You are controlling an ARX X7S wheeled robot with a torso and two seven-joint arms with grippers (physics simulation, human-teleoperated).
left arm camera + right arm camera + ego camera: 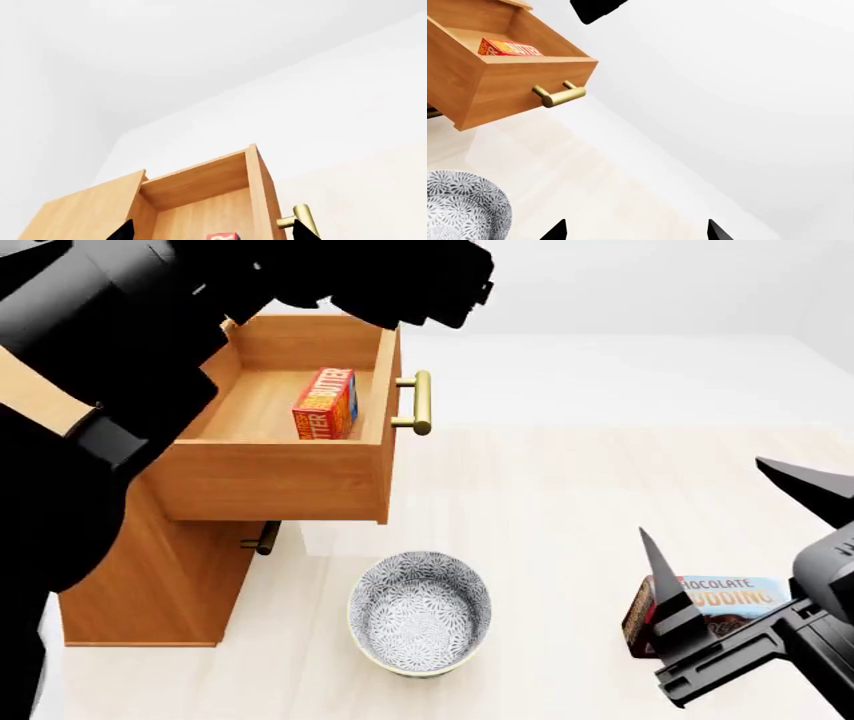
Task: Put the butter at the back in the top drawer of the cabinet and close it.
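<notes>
Butter inside open top drawer; left arm hides cabinet top.

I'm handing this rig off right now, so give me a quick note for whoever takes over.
Left end effector: open, empty, above the open top drawer.
Right end effector: open, empty, near the chocolate pudding box.
The butter lies inside the top drawer.
Done: butter placed in the drawer.
Left: push the drawer shut into the cabinet, likely at its front by the brass handle.
The patterned bowl stands on the floor in front, apart from the cabinet.
</notes>
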